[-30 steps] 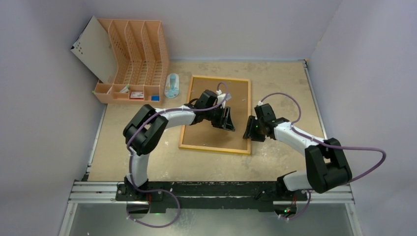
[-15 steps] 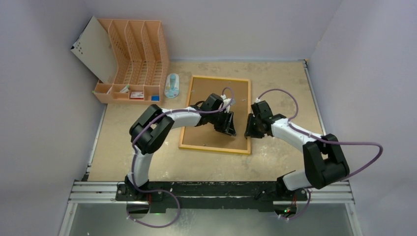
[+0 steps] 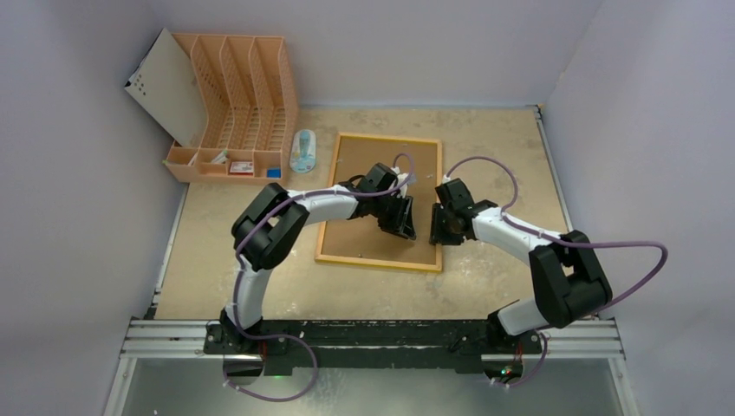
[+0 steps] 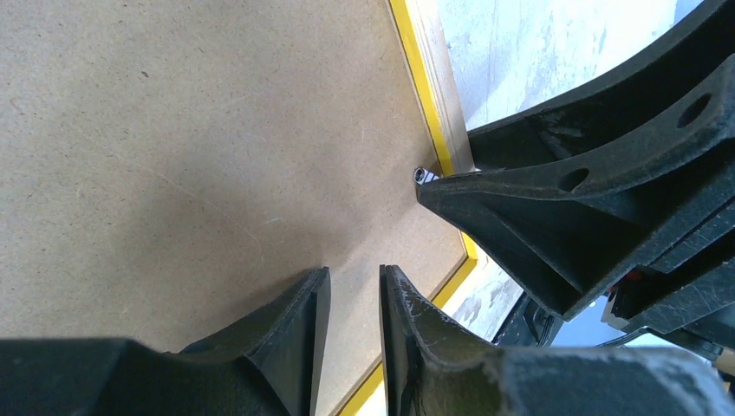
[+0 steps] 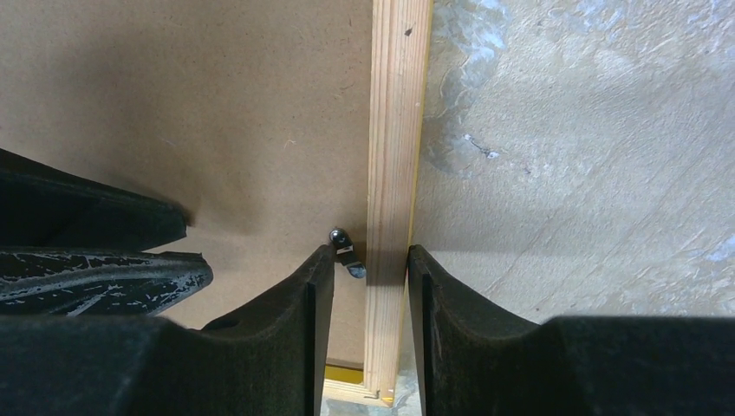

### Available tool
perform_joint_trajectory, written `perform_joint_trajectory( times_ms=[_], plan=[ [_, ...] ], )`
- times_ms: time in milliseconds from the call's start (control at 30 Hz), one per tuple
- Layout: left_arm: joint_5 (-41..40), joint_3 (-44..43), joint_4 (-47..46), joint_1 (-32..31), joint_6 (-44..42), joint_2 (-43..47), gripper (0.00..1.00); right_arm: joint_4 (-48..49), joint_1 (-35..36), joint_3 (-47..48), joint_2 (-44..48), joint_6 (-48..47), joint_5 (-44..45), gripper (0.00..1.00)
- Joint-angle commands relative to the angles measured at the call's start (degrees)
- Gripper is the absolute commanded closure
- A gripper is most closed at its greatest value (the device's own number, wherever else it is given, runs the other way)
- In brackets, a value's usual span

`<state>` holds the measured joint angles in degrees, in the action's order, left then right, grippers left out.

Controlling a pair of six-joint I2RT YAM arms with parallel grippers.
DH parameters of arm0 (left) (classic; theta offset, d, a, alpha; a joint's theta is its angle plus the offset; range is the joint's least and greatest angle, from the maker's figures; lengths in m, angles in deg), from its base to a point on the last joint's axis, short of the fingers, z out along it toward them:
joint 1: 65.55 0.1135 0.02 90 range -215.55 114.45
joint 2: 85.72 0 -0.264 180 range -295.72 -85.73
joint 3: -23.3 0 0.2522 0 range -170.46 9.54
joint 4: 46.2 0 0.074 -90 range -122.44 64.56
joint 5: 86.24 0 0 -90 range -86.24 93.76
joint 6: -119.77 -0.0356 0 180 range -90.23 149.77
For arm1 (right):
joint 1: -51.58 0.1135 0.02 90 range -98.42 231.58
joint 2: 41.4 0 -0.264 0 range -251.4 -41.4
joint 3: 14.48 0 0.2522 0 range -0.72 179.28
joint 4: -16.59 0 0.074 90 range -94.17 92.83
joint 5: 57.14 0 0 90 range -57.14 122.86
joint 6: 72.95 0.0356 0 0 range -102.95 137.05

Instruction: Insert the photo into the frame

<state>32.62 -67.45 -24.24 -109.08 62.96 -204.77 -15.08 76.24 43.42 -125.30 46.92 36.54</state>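
Left jaws, parted and empty, apparently pinned the backing board (image 4: 173, 130) flat while right jaws straddled the frame (image 5: 394, 130) edge, grip unclear.

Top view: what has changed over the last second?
The right gripper tilted slightly; its fingers straddle the right rail of the frame. The left gripper also tilted slightly over the backing board. Neither visibly grips anything. Frame, board and orange rack stayed put.
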Motion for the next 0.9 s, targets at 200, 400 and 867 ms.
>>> perform_joint_trajectory(
  times_ms=[200,400,867],
  plan=[
    [-6.89,0.17,7.36,0.02,-3.3,-4.44,0.7,-2.6,1.28,1.26,-1.36,-1.28,1.21,0.71],
    [-6.8,0.17,7.35,0.02,-3.31,-4.46,0.7,-2.71,1.26,1.48,-1.62,-0.85,2.47,0.76],
    [-3.39,-3.14,8.99,0.8,-4.23,0.36,0.69,-3.18,1.17,5.31,7.47,2.67,-0.14,0.44]
  ],
)
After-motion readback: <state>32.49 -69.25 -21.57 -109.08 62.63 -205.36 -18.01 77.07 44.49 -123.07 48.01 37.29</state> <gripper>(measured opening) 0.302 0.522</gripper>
